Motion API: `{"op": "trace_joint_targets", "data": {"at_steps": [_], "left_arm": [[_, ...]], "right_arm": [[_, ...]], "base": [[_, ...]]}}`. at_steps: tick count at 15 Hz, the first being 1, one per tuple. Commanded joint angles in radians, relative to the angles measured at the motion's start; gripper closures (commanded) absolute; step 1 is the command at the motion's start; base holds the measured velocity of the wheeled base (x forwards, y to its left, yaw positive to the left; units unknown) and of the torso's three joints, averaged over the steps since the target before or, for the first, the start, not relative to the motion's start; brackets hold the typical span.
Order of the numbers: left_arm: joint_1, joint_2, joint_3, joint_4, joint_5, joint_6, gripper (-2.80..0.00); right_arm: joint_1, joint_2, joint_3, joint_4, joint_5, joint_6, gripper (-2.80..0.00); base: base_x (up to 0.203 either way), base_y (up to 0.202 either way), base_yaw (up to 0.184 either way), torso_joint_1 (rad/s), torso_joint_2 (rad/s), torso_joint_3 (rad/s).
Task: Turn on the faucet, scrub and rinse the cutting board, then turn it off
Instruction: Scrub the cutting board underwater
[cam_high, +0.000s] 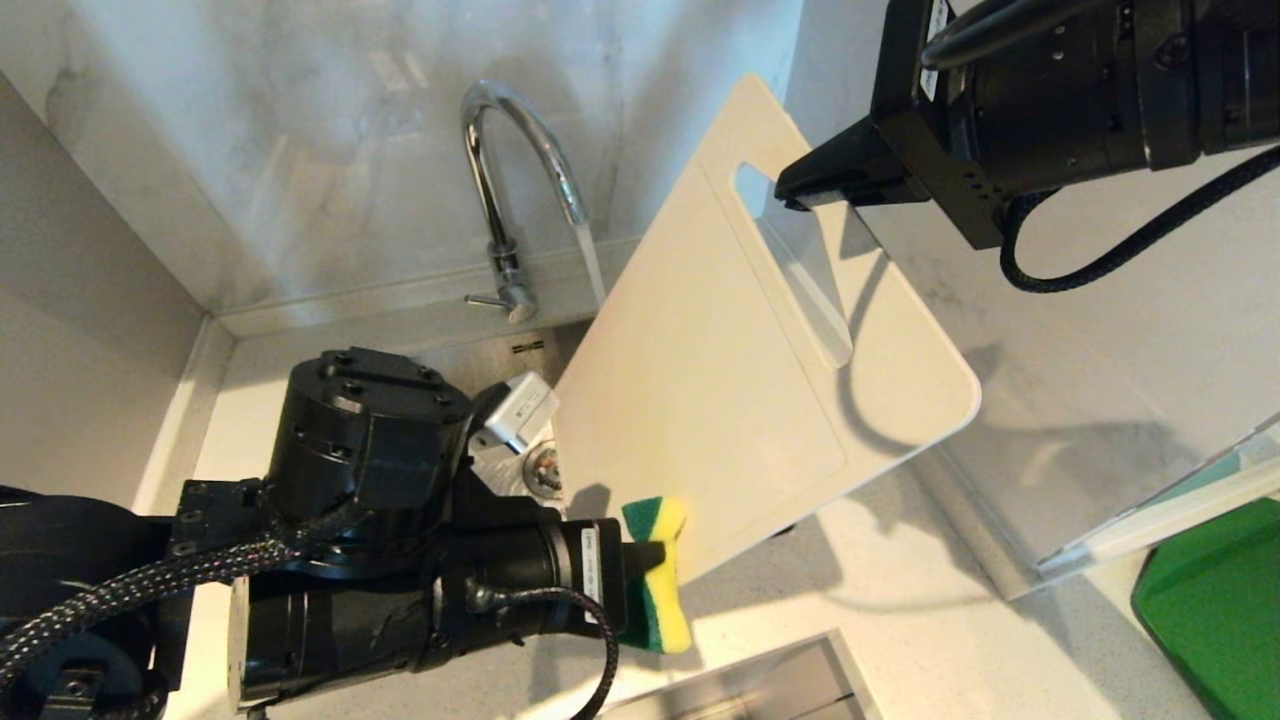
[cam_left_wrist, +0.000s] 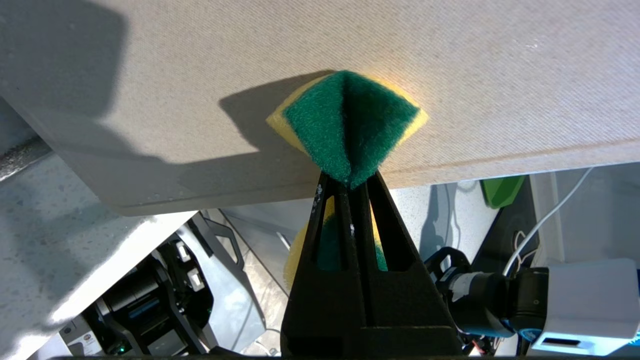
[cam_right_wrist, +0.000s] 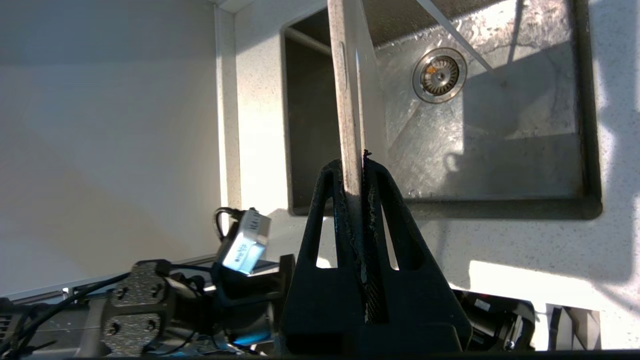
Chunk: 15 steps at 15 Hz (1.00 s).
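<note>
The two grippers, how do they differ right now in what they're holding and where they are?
The left gripper pinches a green and yellow sponge, folded, while the right gripper clamps the cutting board by its edge. The left works at the board's lower corner, pressing the sponge on its face; the right holds the handle end up high, near the slot. Both are shut on something.

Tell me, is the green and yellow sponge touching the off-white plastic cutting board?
Touching. The left wrist view shows the green and yellow sponge pressed against the off-white plastic cutting board, no gap visible.
</note>
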Motion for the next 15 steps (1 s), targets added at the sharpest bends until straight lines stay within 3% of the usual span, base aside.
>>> {"op": "trace_joint_targets", "data": {"at_steps": [1, 9, 15], "left_arm": [[-0.001, 0.027, -0.007, -0.001, -0.001, -0.005, 0.00], [0.000, 0.017, 0.037, -0.004, 0.000, -0.008, 0.00], [0.009, -0.047, 0.165, -0.009, 0.000, -0.012, 0.00]], "right_arm": [[-0.001, 0.003, 0.000, 0.003, 0.002, 0.003, 0.00], [-0.007, 0.007, 0.000, 0.003, 0.003, 0.003, 0.00], [-0.009, 0.009, 0.000, 0.003, 0.003, 0.003, 0.00]], "base": [[0.000, 0.000, 0.000, 0.000, 0.00, 0.000], [0.000, 0.000, 0.000, 0.000, 0.00, 0.000], [0.000, 0.000, 0.000, 0.000, 0.00, 0.000]]}}
